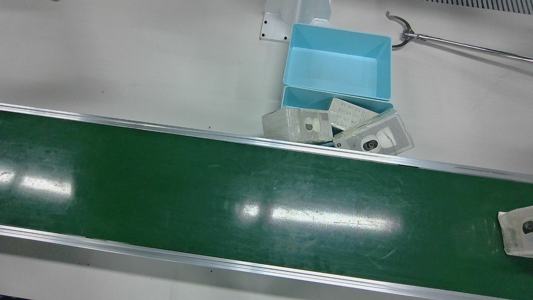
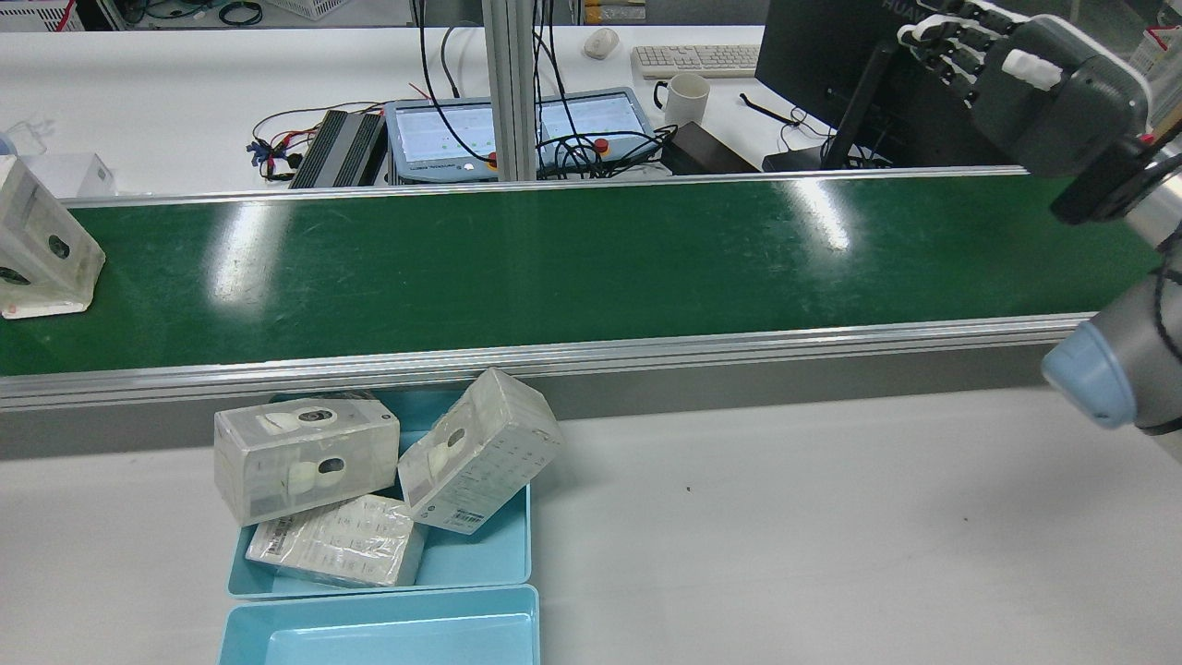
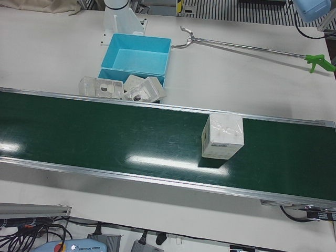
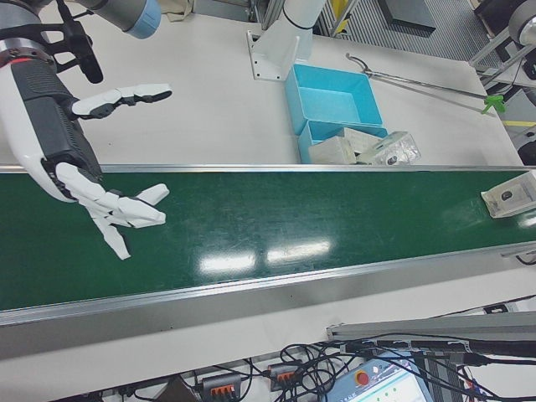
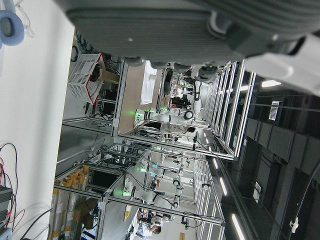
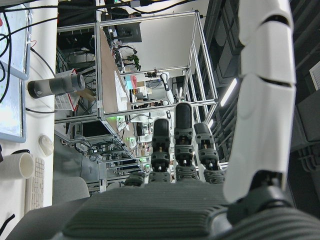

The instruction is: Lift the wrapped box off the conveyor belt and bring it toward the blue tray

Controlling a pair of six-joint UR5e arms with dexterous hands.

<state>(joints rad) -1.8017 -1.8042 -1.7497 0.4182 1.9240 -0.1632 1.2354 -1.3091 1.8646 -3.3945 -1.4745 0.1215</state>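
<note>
A wrapped box (image 3: 223,136) stands alone on the green conveyor belt (image 1: 208,187). It also shows at the right edge of the front view (image 1: 516,231), at the left edge of the rear view (image 2: 42,245) and at the right of the right-front view (image 4: 509,194). My right hand (image 4: 109,209) is open and empty above the opposite end of the belt, far from the box; it also shows in the rear view (image 2: 1016,74). My left hand (image 5: 190,30) shows only in its own view, palm bare, holding nothing. Two blue trays sit beside the belt: one empty (image 1: 337,62), one (image 2: 517,554) holding three wrapped boxes (image 2: 305,457).
A long metal reacher tool (image 3: 247,47) with a green handle lies on the white table beside the trays. A white arm pedestal (image 1: 287,21) stands next to the empty tray. Monitor, keyboard and cables (image 2: 517,129) sit beyond the belt.
</note>
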